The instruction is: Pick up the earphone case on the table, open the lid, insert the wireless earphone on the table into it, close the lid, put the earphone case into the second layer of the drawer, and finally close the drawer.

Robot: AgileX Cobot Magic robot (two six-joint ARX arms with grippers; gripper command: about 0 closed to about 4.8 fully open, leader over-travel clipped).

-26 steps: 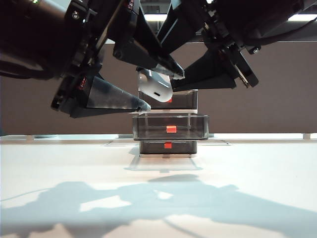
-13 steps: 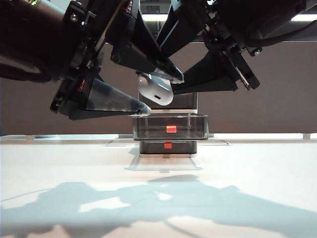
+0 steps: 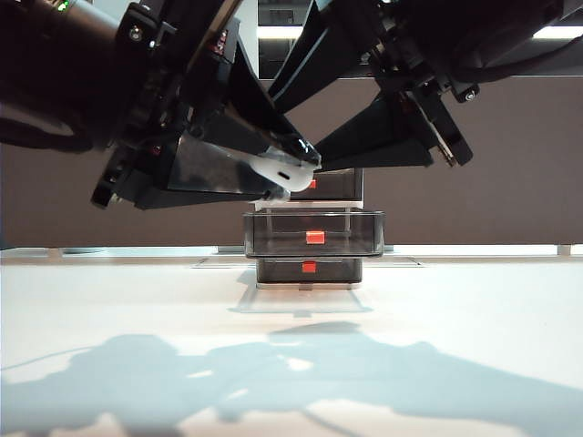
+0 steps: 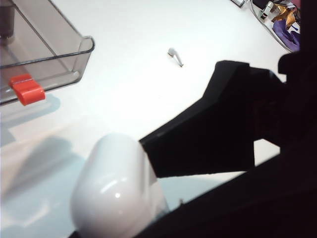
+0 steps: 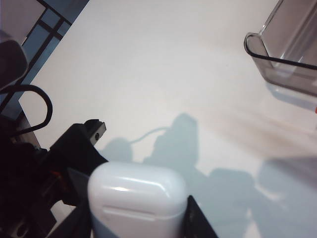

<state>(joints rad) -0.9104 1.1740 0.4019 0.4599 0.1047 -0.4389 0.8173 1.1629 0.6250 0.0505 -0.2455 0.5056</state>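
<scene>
While both arms slant down from the upper corners of the exterior view, the left hand [image 3: 284, 177] and right hand [image 3: 310, 155] meet above the drawer [image 3: 310, 238]. Between them hangs the earphone case [image 3: 281, 167], clear of the worktop [image 3: 437, 309]. The left hand's dark fingers [image 4: 208, 139] press its sides. The right hand's fingers [image 5: 74, 153] also flank the case [image 5: 136, 201], partly closed around it. Much of each hand is lost in black silhouette, and the case's seam with the lid [image 5: 138, 191] is faint. The case [image 4: 116, 193] is glossy, white and rounded. The second layer of the drawer [image 3: 314, 232] stands pulled out, smoky and translucent, with a red-orange tab [image 3: 315, 238]. A small earphone [image 4: 175, 56] lies on the worktop.
</scene>
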